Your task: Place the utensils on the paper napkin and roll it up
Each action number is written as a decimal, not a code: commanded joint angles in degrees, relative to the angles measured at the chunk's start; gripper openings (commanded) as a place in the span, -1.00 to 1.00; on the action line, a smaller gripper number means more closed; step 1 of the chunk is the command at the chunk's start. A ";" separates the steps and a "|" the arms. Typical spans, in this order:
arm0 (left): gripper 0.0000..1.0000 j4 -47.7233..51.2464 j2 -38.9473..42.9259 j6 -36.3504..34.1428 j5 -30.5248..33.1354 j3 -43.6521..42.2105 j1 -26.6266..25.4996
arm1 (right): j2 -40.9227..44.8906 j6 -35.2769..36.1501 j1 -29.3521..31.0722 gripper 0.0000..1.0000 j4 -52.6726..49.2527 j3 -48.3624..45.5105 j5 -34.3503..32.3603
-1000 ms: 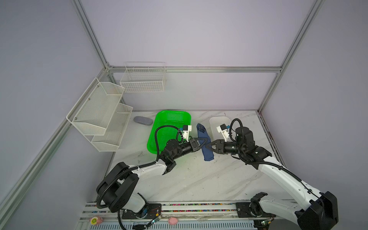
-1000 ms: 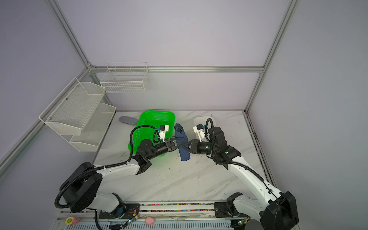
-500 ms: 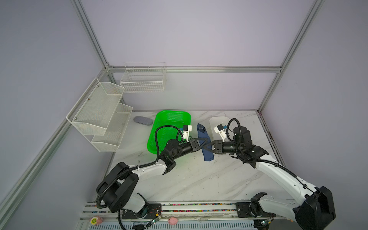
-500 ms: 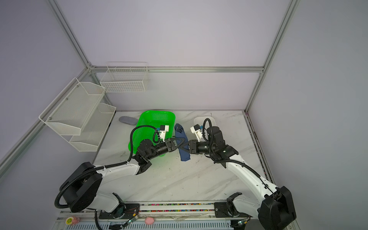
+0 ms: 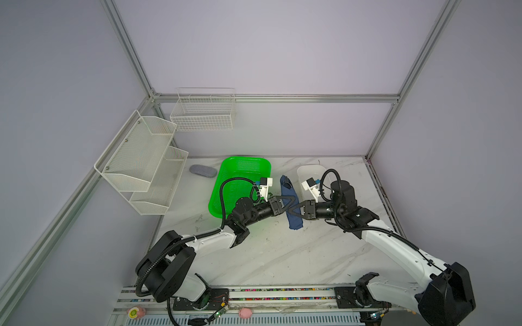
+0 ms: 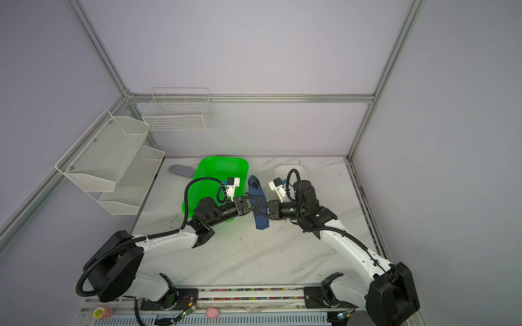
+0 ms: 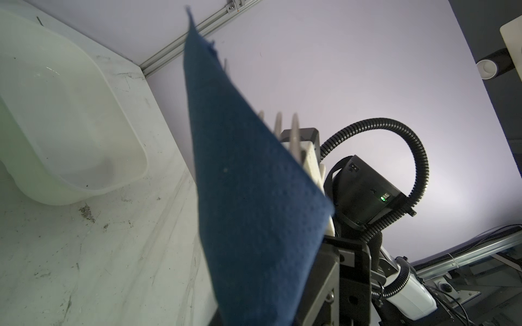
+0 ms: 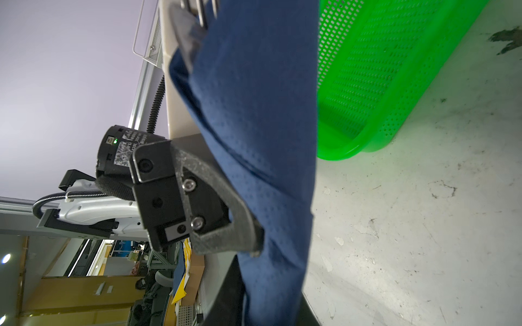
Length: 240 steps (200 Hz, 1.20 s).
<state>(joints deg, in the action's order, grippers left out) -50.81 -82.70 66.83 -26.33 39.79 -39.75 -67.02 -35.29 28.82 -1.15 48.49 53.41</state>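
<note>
Left fingers [image 5: 288,197] pinch the paper napkin [image 5: 295,221], right fingers [image 5: 298,206] just opposite.

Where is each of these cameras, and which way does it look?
Top views: high at the front, looking down on table, left arm, right arm.
Left wrist: on left arm, facing napkin, white tray, right arm.
Right wrist: on right arm, facing napkin, green basket, left arm.
Shared: all show the napkin.

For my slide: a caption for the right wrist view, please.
Left gripper grips the napkin roll, fork tines protruding, basket behind.
</note>
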 commanded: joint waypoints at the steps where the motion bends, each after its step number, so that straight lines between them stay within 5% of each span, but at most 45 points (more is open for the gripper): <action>1: -0.74 -3.38 4.02 -1.77 0.83 4.30 0.39 | 1.12 -0.51 0.27 -0.68 2.47 -0.68 1.70; 53: -0.30 -2.28 5.43 -2.39 2.14 1.81 0.34 | 2.05 -2.49 0.27 -0.78 5.92 -0.92 1.61; 110: 0.59 1.58 7.10 -3.46 2.50 -0.42 0.42 | 2.09 -3.95 0.27 -0.80 8.22 -1.16 1.69; 240: 0.90 3.35 4.23 -2.93 -0.41 0.72 0.55 | 2.29 -6.25 0.28 -0.79 13.10 -2.47 4.59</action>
<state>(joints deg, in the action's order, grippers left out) -46.04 -77.91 64.88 -24.80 39.64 -39.55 -66.26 -40.45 28.93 6.76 46.65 55.55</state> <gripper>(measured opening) 0.946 0.130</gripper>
